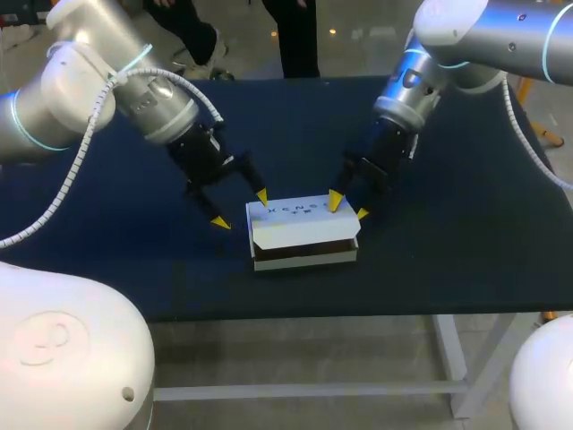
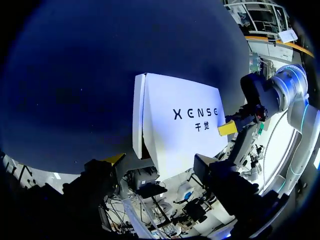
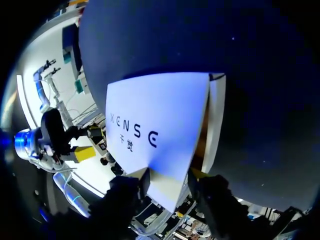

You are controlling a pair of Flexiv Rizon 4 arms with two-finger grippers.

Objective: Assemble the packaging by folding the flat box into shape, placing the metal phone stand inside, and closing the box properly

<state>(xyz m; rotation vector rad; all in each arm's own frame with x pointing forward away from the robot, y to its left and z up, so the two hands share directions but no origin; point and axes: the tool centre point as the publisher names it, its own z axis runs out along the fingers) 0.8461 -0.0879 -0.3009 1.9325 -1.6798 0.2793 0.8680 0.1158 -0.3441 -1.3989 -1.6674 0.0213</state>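
White box (image 1: 300, 224) on dark table (image 1: 466, 251), lid ajar; left gripper (image 1: 240, 209) spread at one end; right gripper (image 1: 347, 208) opposite, grip unclear.

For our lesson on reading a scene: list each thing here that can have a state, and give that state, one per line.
Box: folded into shape.
Lid: lowered, not fully shut; a gap shows at the front.
Left tool: open, at the lid's left end.
Right tool: open, at the lid's right end.
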